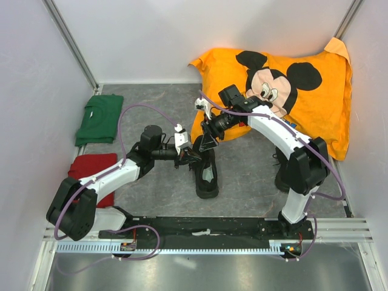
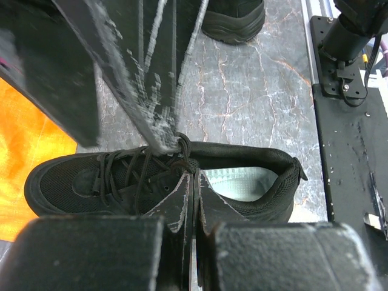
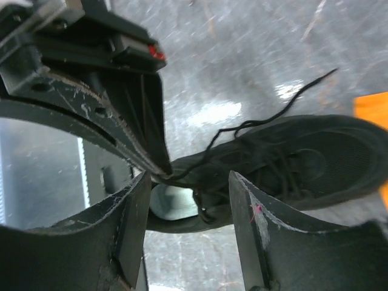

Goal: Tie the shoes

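Shoe (image 2: 66, 182), grey insole (image 2: 242, 182) inside, laces (image 2: 121, 176) loose

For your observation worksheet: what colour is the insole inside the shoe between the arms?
The insole is pale grey; the left wrist view shows it best.

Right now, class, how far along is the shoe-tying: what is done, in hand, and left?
Done: nothing; no bow shows on the centre shoe, its lace end loose. In hand: the left gripper is shut on a lace strand, the right gripper open above that shoe. Left: both knots, including the second shoe.
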Robot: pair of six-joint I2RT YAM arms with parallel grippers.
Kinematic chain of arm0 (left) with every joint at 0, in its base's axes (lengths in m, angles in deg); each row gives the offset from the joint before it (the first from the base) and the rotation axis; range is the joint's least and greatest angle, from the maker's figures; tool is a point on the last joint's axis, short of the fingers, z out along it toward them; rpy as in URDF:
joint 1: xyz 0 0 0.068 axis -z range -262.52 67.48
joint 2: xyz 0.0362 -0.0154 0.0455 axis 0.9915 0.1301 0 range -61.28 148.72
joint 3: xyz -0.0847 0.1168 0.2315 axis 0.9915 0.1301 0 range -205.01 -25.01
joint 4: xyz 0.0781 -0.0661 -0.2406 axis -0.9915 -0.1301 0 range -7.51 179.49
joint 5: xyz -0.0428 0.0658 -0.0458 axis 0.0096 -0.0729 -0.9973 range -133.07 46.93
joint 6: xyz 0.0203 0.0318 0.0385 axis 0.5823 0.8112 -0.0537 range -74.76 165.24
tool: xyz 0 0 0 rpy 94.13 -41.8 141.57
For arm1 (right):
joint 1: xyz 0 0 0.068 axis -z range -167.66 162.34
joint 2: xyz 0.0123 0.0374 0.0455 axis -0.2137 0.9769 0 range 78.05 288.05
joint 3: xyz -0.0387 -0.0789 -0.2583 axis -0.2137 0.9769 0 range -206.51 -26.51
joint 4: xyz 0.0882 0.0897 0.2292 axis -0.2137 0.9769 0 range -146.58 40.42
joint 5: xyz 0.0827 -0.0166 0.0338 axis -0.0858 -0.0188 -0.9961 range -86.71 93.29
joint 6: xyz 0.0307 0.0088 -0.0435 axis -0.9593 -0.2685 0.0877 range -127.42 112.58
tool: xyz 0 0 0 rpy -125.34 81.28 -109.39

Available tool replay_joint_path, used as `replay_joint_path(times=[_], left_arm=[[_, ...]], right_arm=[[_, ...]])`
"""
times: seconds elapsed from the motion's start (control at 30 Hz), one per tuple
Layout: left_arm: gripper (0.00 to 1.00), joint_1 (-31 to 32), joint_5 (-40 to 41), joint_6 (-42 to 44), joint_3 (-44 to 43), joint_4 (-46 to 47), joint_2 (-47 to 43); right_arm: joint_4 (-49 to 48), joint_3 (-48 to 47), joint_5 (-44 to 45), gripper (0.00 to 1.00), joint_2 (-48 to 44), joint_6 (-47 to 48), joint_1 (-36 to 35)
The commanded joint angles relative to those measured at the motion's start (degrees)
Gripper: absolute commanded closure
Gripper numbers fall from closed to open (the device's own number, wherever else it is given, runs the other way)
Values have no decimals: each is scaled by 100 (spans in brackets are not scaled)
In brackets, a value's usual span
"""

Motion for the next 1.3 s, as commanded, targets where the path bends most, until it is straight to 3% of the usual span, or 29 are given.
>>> replay_joint_path(times=[0.0, 0.13, 0.77, 0.9, 1.17, 1.23, 1.27], left_arm=[[98, 8, -169, 387, 47, 271, 20], [98, -9, -143, 360, 30, 394, 91], [98, -27, -248, 193, -137, 640, 390], [98, -27, -248, 176, -172, 658, 425], [98, -27, -231, 97, -260, 702, 486], [99, -27, -239, 97, -269, 702, 478], [99, -27, -239, 88, -269, 702, 486]], right_arm=[[358, -54, -566, 42, 202, 302, -10], [796, -203, -557, 50, 422, 635, -19], [1141, -414, -593, 55, 537, 1163, -116], [1176, -458, -602, 68, 581, 1190, -160], [1273, -458, -540, 74, 581, 1313, -177], [1290, -424, -505, 84, 563, 1357, -169], [1281, -415, -505, 94, 554, 1357, -169]])
